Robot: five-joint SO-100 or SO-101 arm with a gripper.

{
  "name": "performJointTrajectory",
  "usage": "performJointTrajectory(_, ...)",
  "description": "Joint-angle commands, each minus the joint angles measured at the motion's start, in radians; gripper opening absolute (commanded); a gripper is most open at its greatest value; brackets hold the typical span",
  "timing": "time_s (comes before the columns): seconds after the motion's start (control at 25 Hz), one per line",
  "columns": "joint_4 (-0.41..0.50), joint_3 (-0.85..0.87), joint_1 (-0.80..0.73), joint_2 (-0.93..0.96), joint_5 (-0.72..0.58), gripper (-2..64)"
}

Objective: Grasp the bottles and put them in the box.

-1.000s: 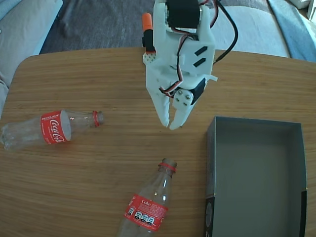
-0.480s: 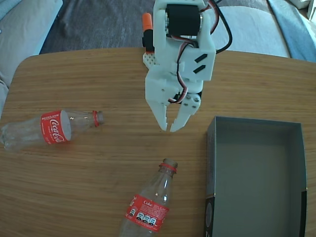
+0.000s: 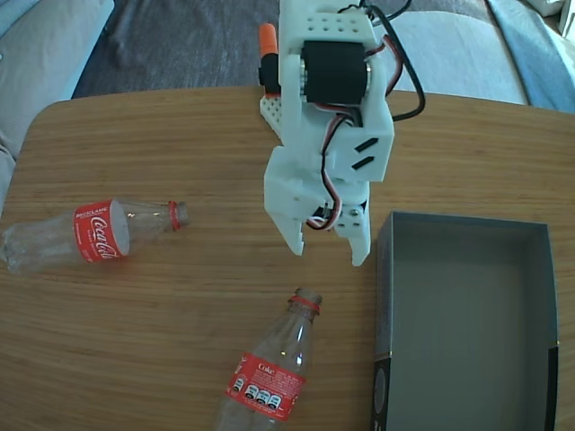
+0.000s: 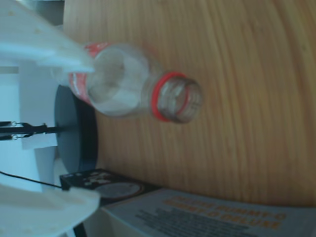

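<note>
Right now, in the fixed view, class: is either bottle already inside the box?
No: both bottles lie on the table, outside the box.

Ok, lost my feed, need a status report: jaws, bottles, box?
Gripper jaws open, empty, just short of the near bottle's neck. Far bottle lying on the table. Box empty. Nothing in the way.
</note>
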Motion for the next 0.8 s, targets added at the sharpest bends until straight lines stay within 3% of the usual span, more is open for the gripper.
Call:
performJointTrajectory(0.0,-0.011,-0.061,0.006,-0.011,-0.008,30.0)
performJointTrajectory(0.36,-0.117,-0.133,0.04,-0.152,-0.012,35.9)
performJointTrajectory(0.76,-0.118,-0.153,0.135,-0.261,-0.011,38.7)
